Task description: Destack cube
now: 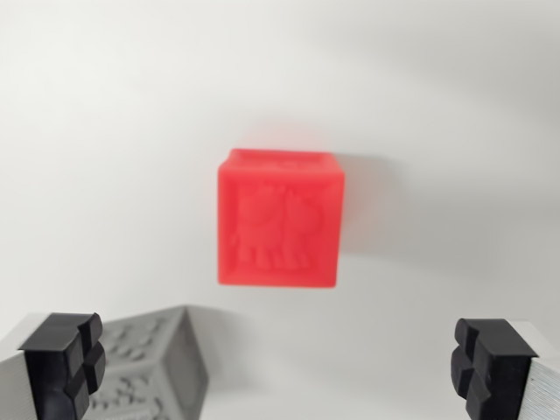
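**Two cubes, claw spread wide**

One red cube (280, 219) sits mid-frame on a plain white surface (105, 131). One grey cube (149, 372) lies at the wrist view's lower left, beside the left fingertip (66, 363). The gripper (280, 367) is spread apart, holding nothing.

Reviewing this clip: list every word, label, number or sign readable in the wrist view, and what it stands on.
None readable.
red cube: a raised relief figure on its face, animal-like but blurred; no letters or numbers.
grey cube: embossed patterning, too blurred and cropped to tell whether it is text.
gripper fingers: plain black, no markings.
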